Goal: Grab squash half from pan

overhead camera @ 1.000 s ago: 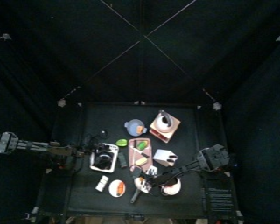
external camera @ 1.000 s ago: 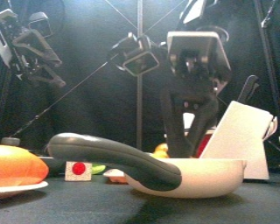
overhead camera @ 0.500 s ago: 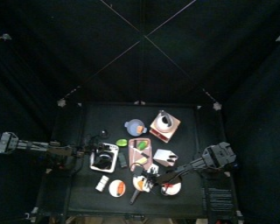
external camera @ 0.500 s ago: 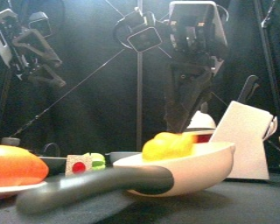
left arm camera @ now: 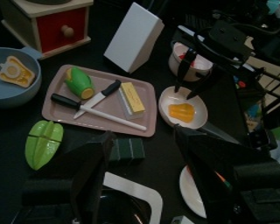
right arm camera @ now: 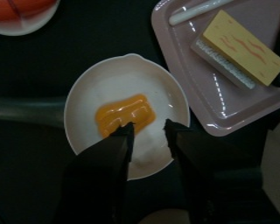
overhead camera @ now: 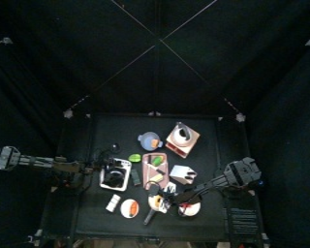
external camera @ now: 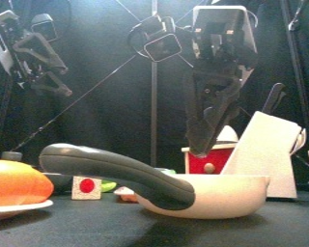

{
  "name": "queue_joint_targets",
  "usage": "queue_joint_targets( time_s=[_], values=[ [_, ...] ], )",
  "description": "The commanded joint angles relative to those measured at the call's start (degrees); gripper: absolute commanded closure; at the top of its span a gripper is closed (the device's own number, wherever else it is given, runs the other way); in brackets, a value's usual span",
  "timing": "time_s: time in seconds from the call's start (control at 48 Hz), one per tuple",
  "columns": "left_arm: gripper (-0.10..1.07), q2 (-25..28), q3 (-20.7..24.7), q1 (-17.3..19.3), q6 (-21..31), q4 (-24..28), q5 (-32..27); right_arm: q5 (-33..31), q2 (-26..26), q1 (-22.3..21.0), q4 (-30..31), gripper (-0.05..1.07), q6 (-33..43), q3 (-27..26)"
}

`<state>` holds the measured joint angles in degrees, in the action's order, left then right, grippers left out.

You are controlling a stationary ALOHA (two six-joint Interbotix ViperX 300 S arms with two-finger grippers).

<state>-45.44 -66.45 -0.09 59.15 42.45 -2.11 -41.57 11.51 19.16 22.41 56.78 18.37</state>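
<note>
Orange-yellow squash half [right arm camera: 122, 115] lies flat in pale pan [right arm camera: 95, 83], w/ dark handle.

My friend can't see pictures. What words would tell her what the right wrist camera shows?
The right end effector, jaws open, hangs just above a yellow-orange squash half lying in a round white pan on a black table. A pink board holding a yellow block sits beside the pan.
</note>
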Motion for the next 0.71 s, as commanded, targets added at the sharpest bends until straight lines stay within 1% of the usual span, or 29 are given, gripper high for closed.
queue_joint_targets(
  time_s=[0.0, 0.125, 0.25, 0.354, 0.5, 0.688],
  values=[
    [0.05, 0.0, 0.7, 0.2, -0.1, 0.0, 0.4, 0.9, -1.9, 0.2, -0.4, 0.2, 0.4, -0.6],
    [0.05, 0.0, 0.7, 0.1, -0.1, -0.1, 0.4, 1.7, -0.8, 0.0, -2.2, 0.1, 0.4, -1.1],
    [0.05, 0.0, 0.7, 0.2, -0.1, 0.0, 0.4, 1.8, 0.2, 0.2, -3.2, 0.04, -0.1, -1.5],
    [0.05, 0.0, 0.7, 0.2, -0.1, 0.0, 0.4, 2.7, 1.0, 0.2, -1.6, 0.03, -0.1, -1.5],
    [0.05, 0.0, 0.7, 0.3, -0.1, 0.0, 0.4, 4.0, 1.5, 0.5, 2.6, 0.03, -0.1, -1.1],
    [0.05, 0.0, 0.7, 0.4, -0.1, 0.0, 0.4, 6.4, 1.5, 0.8, 5.4, 0.03, -0.1, 0.2]
  ],
)
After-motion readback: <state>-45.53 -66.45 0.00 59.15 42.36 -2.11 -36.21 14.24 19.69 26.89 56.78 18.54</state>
